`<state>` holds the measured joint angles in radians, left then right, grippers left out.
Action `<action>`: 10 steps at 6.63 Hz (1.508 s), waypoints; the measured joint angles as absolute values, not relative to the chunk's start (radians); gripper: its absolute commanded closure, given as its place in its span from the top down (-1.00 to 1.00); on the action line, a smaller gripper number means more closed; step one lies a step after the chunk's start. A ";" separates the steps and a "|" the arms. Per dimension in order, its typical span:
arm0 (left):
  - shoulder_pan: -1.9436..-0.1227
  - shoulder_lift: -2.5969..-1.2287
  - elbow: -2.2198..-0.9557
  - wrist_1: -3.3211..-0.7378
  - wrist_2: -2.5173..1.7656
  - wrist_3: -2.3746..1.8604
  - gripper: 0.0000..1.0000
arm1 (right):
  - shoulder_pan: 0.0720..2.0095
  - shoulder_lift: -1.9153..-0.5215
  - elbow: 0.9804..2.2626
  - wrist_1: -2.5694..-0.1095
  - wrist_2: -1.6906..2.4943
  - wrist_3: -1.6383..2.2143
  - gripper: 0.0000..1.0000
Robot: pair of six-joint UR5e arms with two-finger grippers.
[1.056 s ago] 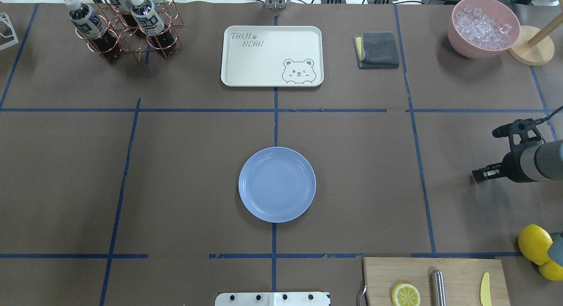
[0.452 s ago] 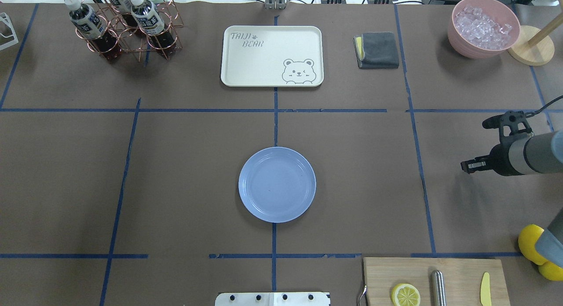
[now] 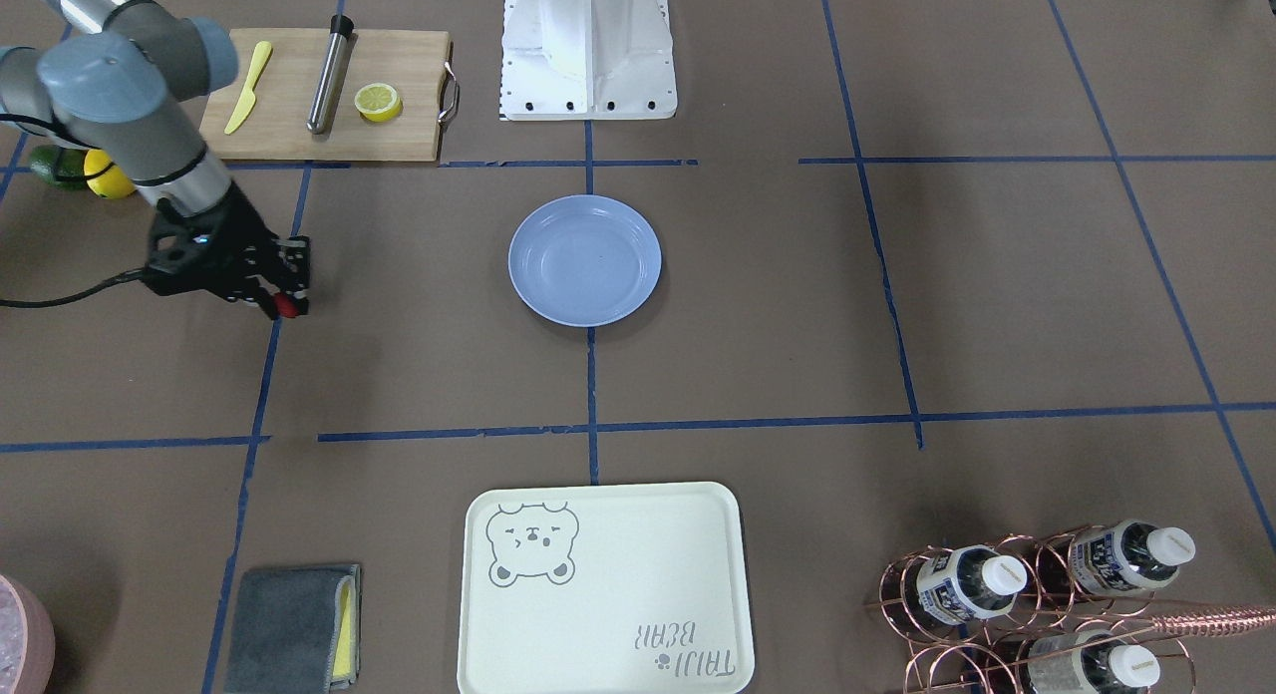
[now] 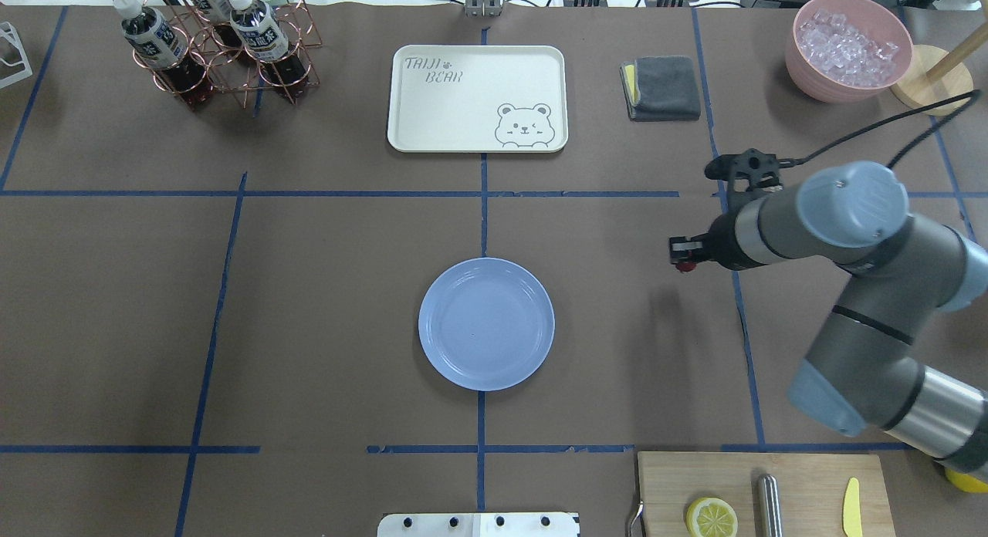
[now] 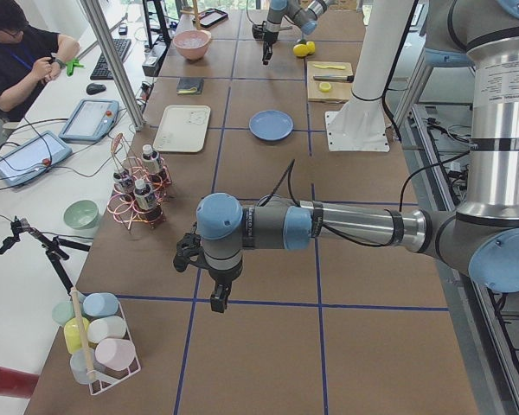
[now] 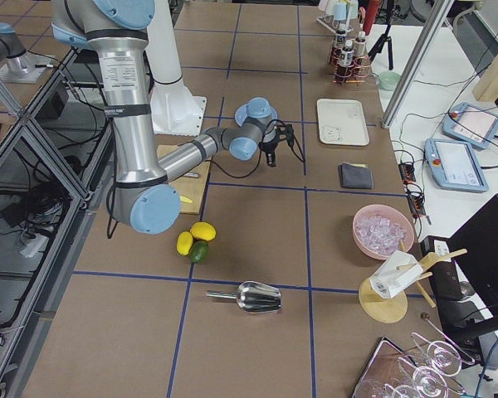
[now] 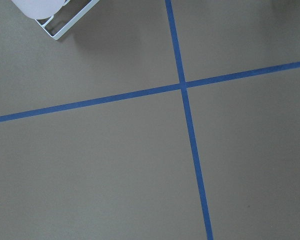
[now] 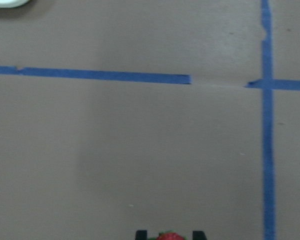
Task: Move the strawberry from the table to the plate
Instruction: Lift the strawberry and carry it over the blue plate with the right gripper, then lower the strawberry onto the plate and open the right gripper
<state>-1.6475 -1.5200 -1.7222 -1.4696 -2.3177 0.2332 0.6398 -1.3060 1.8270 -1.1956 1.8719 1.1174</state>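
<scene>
L gripper (image 5: pixel 218 303) hangs over table (image 4: pixel 309 290) nr its left end, only on side cam, so can't tell how its claw stands. Plate (image 4: pixel 486 323) mid-table, closer to robot-side edge. R gripper (image 4: pixel 682 255) right of plate, lifted off table, pinching strawberry (image 4: pixel 684 266), well apart from plate

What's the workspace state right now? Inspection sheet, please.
Surface: brown table, blue tape grid, no spills seen.
Job's things: strawberry gripped, apparently lifted, beside the empty blue plate, not over it.
Clutter: bear-print tray, grey cloth, bottle rack, bowl of ice, cutting board with lemon half, yellow knife, metal rod.
End effectors: right end effector shut on strawberry; left end effector far aside, state cannot be told.
Cables: black cable trails from right wrist.
Surroundings: person seated alongside.
</scene>
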 measured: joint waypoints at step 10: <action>-1.647 -1.522 -1.736 -1.471 -2.318 0.233 1.00 | 0.362 -0.763 1.516 -1.598 1.649 1.390 -1.00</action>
<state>-1.6466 -1.5217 -1.7364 -1.4709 -2.3178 0.2332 0.3616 -0.7634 1.5156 -1.5985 1.6494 1.3895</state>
